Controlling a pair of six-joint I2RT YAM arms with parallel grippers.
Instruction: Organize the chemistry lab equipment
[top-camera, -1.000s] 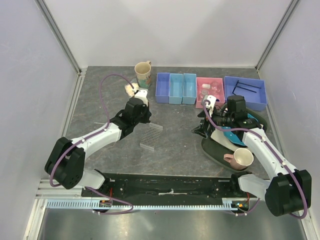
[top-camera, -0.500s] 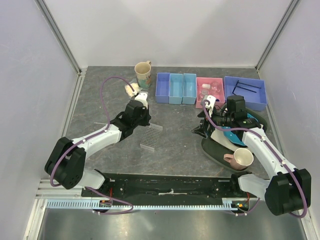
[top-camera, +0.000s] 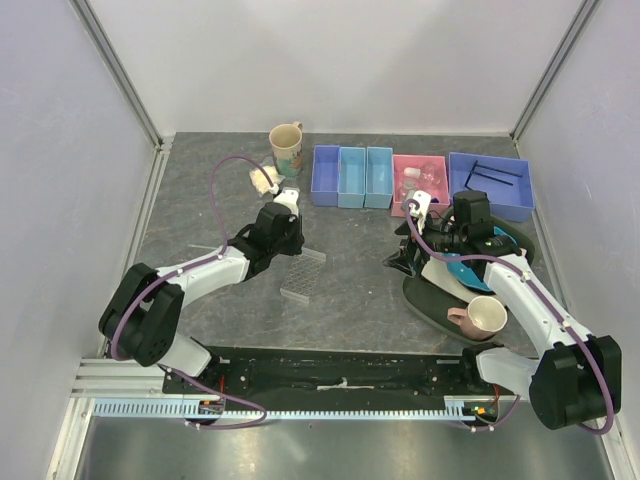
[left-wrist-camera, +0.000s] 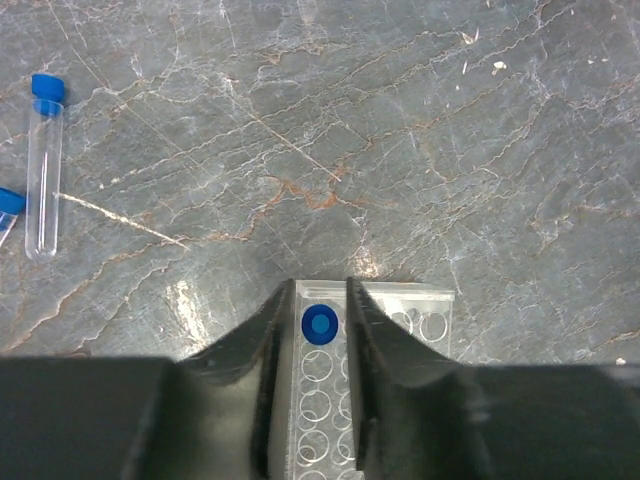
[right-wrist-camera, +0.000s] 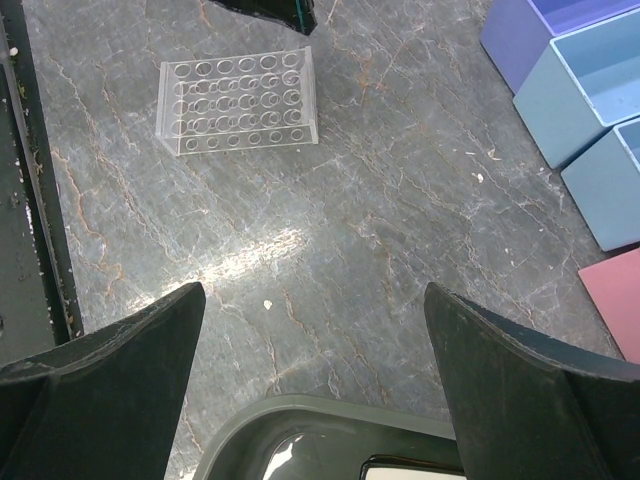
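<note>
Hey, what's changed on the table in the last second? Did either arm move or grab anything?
The left gripper moved down slightly, over the far end of the clear tube rack. Its jaws straddle a blue-capped tube standing in a corner hole, with no visible clamping. The rack and the wide-open right gripper stayed put.

robotics lab test cell: grey marbled bench (top-camera: 180, 185) boxed in by plain white panels (top-camera: 340, 60) on aluminium posts (top-camera: 116, 70), blue sorting bins (top-camera: 351, 177) and a pink bin (top-camera: 402, 162) along the far edge, clear plastic tube rack (top-camera: 302, 275) mid-bench, black arm-mounting rail (top-camera: 340, 365) along the near edge.
</note>
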